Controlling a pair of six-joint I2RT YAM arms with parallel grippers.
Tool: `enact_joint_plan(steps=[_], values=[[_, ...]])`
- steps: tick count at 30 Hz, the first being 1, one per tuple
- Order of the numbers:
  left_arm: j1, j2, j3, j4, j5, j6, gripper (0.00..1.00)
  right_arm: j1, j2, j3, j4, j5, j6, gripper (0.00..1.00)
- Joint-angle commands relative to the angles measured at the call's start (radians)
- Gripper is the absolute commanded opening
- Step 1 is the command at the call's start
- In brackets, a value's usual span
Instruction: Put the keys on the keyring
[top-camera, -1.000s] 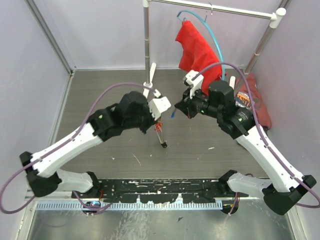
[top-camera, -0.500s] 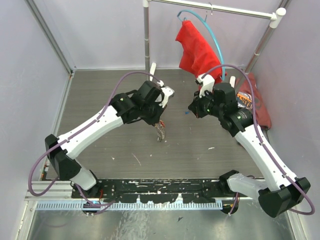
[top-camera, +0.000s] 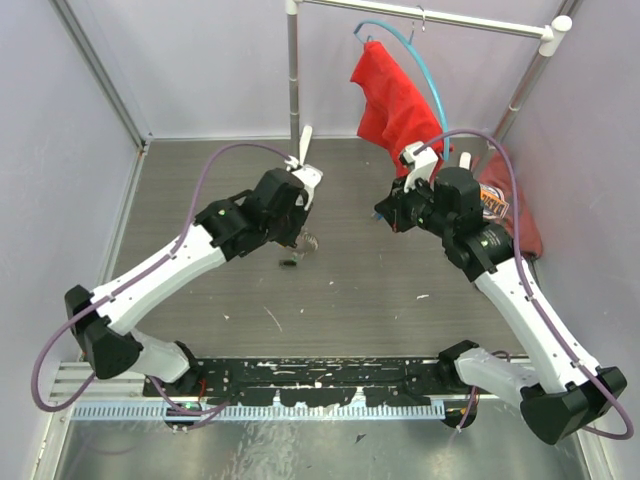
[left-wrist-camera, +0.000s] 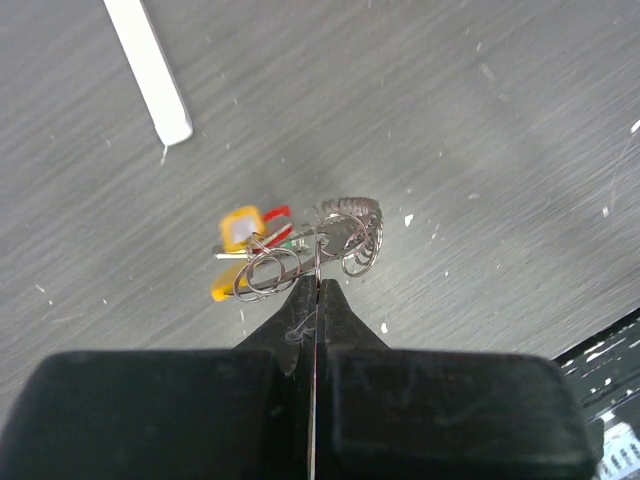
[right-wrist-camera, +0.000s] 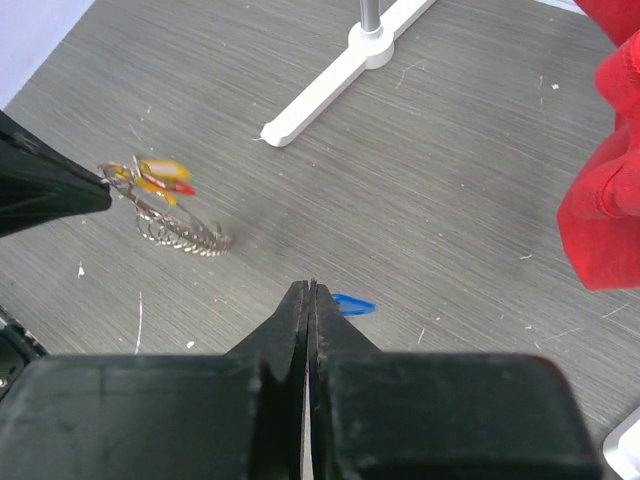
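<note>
My left gripper (left-wrist-camera: 315, 292) has its jaws fully closed, pinching a thin wire of the keyring (left-wrist-camera: 345, 235) right at the tips. The keyring hangs from those tips over the surface (right-wrist-camera: 450, 200), with at least two yellow-headed keys (left-wrist-camera: 240, 228) and a red key (left-wrist-camera: 277, 211) already among its loops.

My right gripper (right-wrist-camera: 308, 292) is closed too. The blue key (right-wrist-camera: 352, 305) pokes out beside its tips and I judge it pinched there, though the contact is hidden.

The grippers stand apart, so I rate the task partly done: the blue key is not yet threaded.

The bundle is blurred. I cannot separate ring from coil, nor count the keys.

Beyond lie the white rack foot (right-wrist-camera: 330, 90) and a red cloth (right-wrist-camera: 610, 170), the latter cut off at the edge.
</note>
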Motion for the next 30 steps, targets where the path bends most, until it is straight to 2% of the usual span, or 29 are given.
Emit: enact_joint_plan(steps=[1, 5, 11, 18, 21, 24, 30], values=[[0.004, -0.061, 0.052, 0.096, -0.008, 0.019, 0.00, -0.004, 0.027, 0.085, 0.000, -0.031, 0.021, 0.01], [0.003, -0.083, 0.050, 0.123, 0.056, 0.086, 0.00, -0.004, -0.006, 0.084, 0.014, -0.097, -0.012, 0.01], [0.003, -0.182, -0.034, 0.281, 0.128, 0.194, 0.00, -0.003, -0.011, 0.106, -0.039, -0.268, -0.131, 0.01], [0.003, -0.302, -0.101, 0.427, 0.226, 0.329, 0.00, -0.004, -0.011, 0.157, -0.042, -0.500, -0.179, 0.01], [0.002, -0.341, -0.129, 0.476, 0.294, 0.395, 0.00, -0.004, -0.001, 0.175, -0.002, -0.622, -0.154, 0.01], [-0.003, -0.383, -0.164, 0.513, 0.411, 0.508, 0.00, -0.003, -0.005, 0.177, 0.067, -0.664, -0.103, 0.01], [-0.003, -0.379, -0.115, 0.465, 0.388, 0.583, 0.00, -0.004, 0.002, 0.198, 0.158, -0.769, -0.040, 0.01]])
